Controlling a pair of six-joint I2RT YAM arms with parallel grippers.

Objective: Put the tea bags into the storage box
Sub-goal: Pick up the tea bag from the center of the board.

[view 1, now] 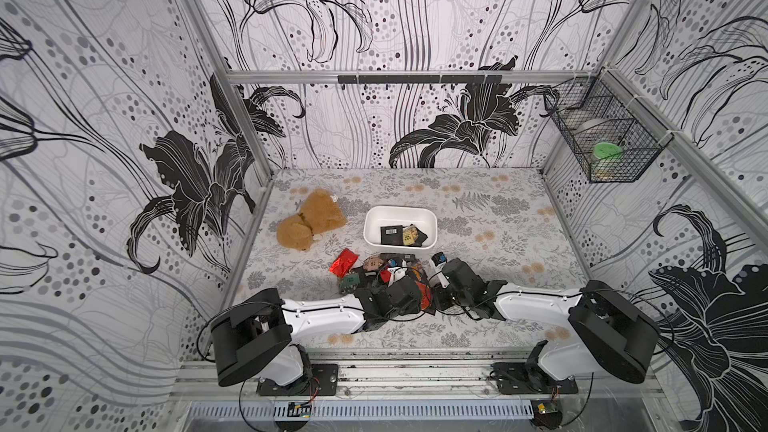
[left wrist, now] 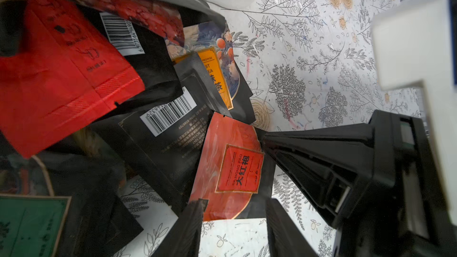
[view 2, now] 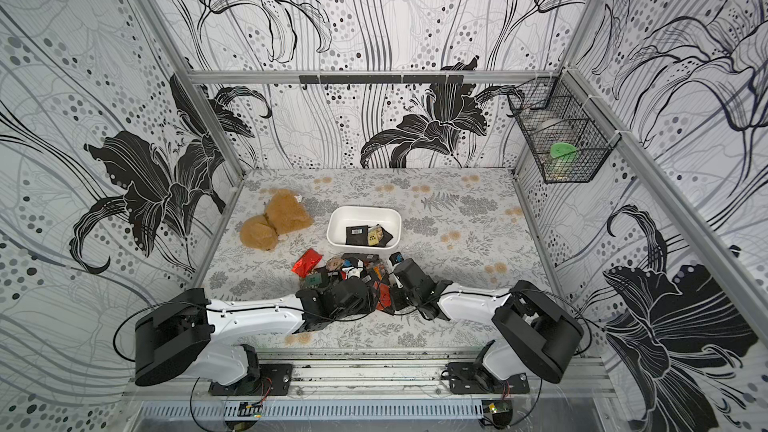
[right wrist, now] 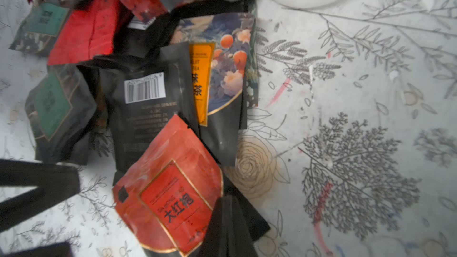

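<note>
**Right gripper** [right wrist: 226, 208]: closed to a pinch on one edge of an orange-red sachet [right wrist: 173, 194]. **Left gripper** [left wrist: 235, 208]: jaws roughly half apart, tips just beside another edge of the same sachet, clamping nothing that I can see. Around both lies the heap of tea bags [view 1: 374, 272], overlapping on the table [view 1: 498, 222] and lying against the near wall of the storage box [view 1: 399, 216], which already holds a few sachets [view 1: 403, 236]. The foil looks light, thin, crinkly and slick, so neighbours may slide along. It is best taken by a free sealed edge or corner.
</note>
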